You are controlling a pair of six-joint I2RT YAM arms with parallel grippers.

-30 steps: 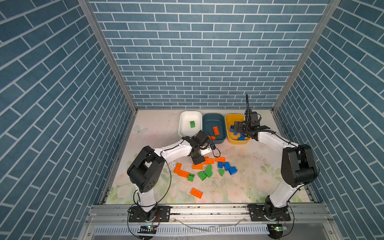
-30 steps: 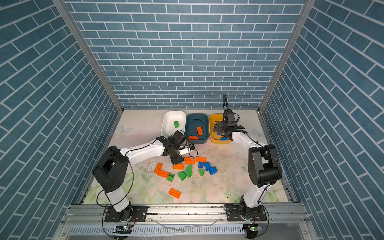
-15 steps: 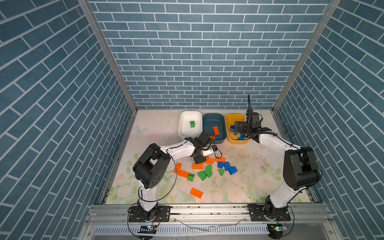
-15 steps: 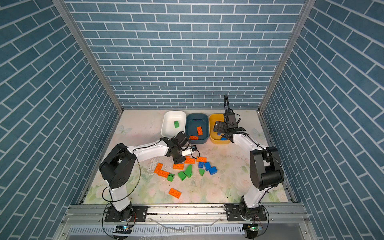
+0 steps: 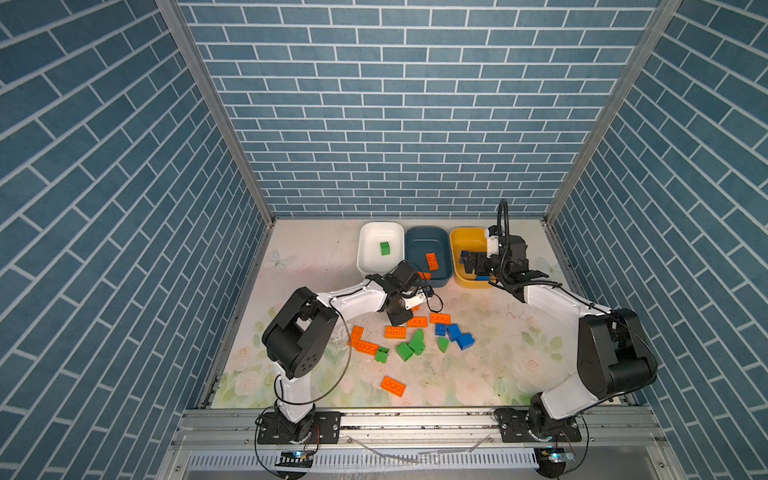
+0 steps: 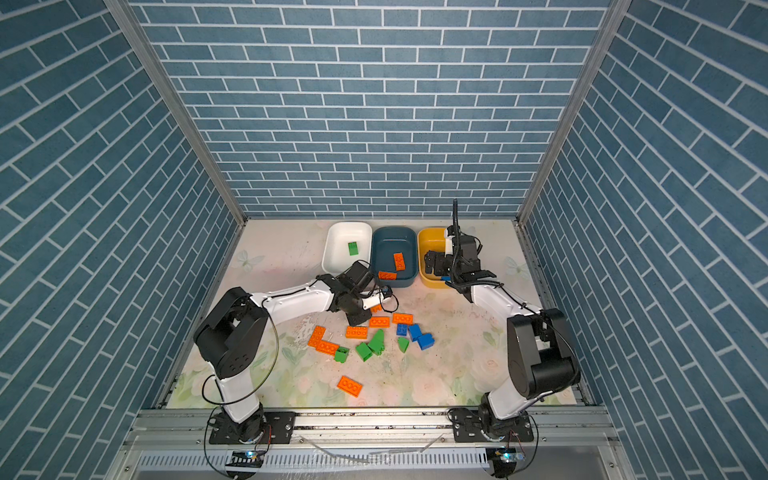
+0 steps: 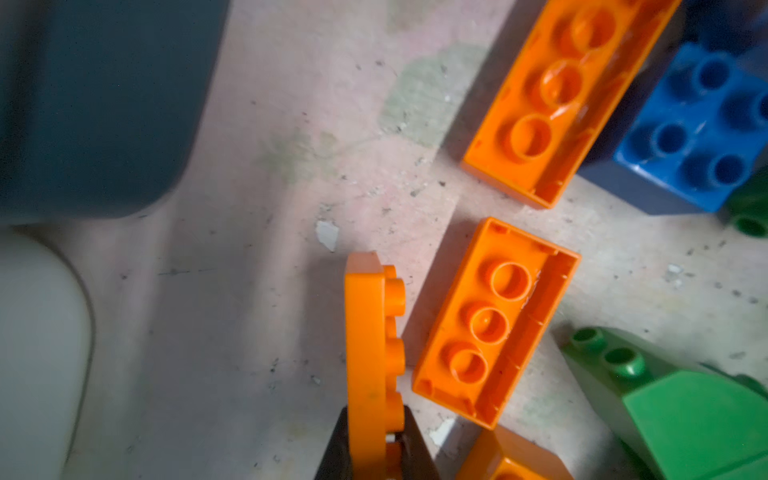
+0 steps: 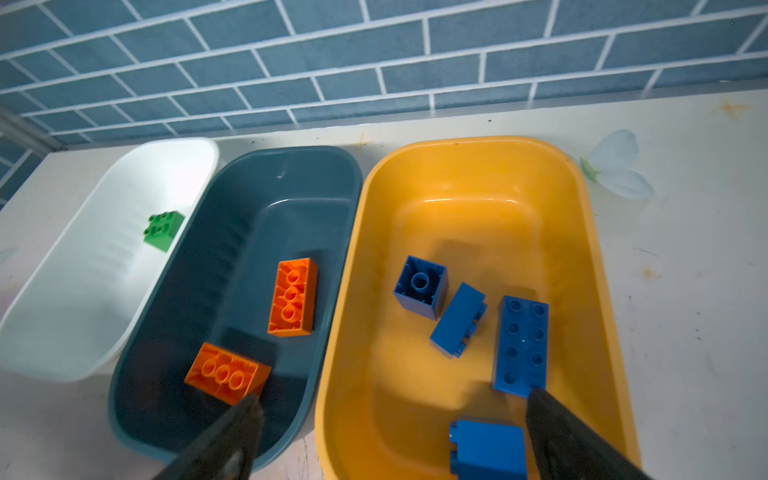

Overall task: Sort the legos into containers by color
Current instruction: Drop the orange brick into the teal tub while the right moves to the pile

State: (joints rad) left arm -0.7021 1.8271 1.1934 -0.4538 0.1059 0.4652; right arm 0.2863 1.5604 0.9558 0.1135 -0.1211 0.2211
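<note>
Far left, the white tub [image 5: 368, 253] holds one green brick [image 5: 385, 248]. Just nearer than it, the left gripper [image 7: 376, 449] pinches an orange plate [image 7: 372, 332] on edge, beside the loose legos [image 5: 409, 340] on the table [image 5: 307, 266] (orange, green and blue, all mixed). The teal tub [image 8: 266, 195] holds two orange bricks [image 8: 293, 297], and the yellow tub [image 8: 469, 178] holds four blue bricks [image 8: 521, 345]. Over the yellow tub hangs the right gripper [image 8: 392, 399], its jaws spread wide and gripping nothing.

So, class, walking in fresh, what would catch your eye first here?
The scatter of orange, green and blue legos in the middle, in front of the white tub, teal tub and yellow tub at the back. Then the left gripper, shut on an orange plate held on edge, while the right gripper hangs open over the yellow tub's blue bricks.
</note>
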